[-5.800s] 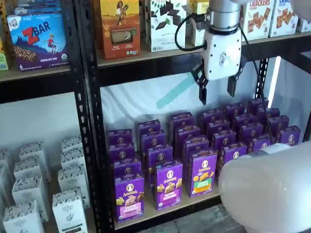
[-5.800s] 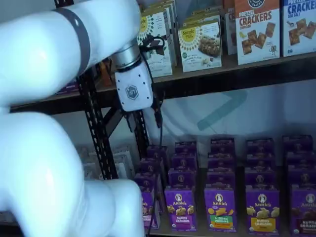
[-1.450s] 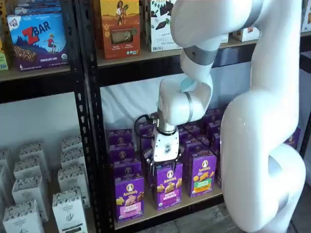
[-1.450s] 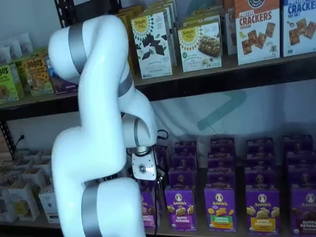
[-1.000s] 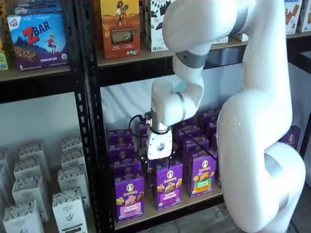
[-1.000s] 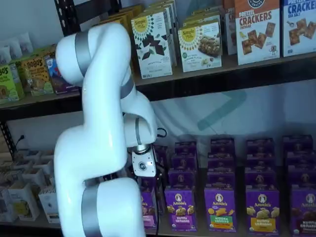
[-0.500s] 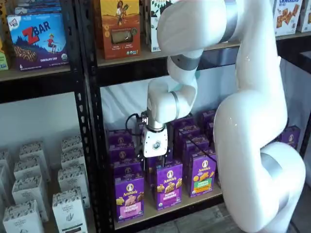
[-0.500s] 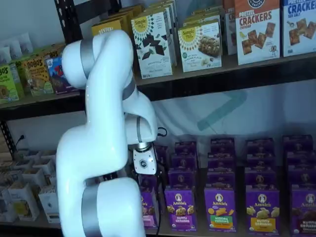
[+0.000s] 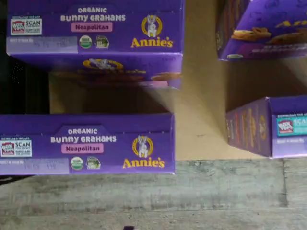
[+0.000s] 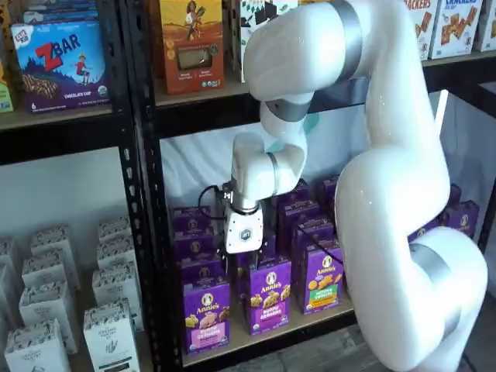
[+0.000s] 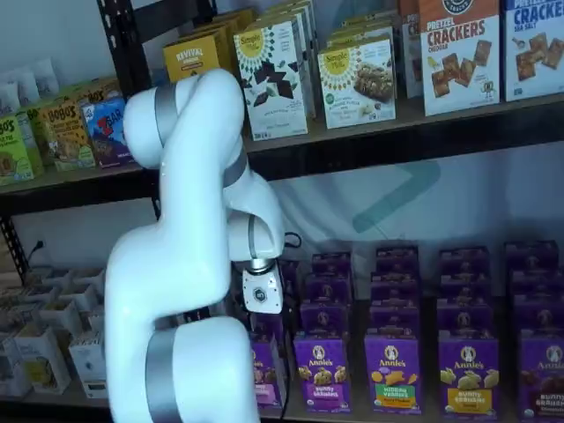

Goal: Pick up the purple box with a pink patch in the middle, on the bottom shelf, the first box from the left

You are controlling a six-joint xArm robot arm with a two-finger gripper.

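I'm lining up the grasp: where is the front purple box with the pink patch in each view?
Wrist view: the purple box is seen top-on, the one nearest the shelf's front edge.
Shelf view: lower centre-left, front of the leftmost purple column.
Shelf view: bottom centre-left, partly hidden by the arm.
Shared landmark: the bottom shelf, whose front edge runs just before the box.

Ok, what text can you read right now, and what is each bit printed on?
"ORGANIC BUNNY GRAHAMS Neapolitan Annie's": top of the purple box, wrist view.
"ZBAR": blue box, upper shelf.
"CRACKERS": orange box.
"Simple Mills": cookie box.
"BOBO'S": small packs.
Fine print on all: too small to read.
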